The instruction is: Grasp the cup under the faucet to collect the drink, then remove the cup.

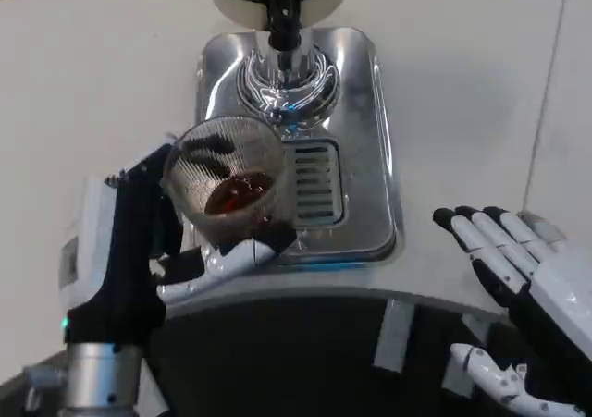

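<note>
Left hand [171, 251] wrapped around the cup [231, 184], dark fingers up its left side, white fingers [236, 255] curling beneath and in front of its base. Cup clear and ribbed, tilted a little toward the camera, a small pool of dark red drink [237, 193] lying in its bottom. Held at the front left corner of the drip tray [370, 149], overlapping the tray's slotted grate [314, 181]; whether the base touches the tray, impossible to tell. Faucet [284, 15], black, rising at the far end of the drip tray, above a round chrome basin [287, 79]; cup nearer the camera than the faucet and slightly to its left, not directly below it. Right hand [518, 288] well to the right of the drip tray, over the white table [92, 84], fingers stretched out and apart, holding nothing, dark fingertips pointing toward the tray's near right corner. A dark curved edge [314, 343] with grey tape strips running just in front of the drip tray, between the two hands.
</note>
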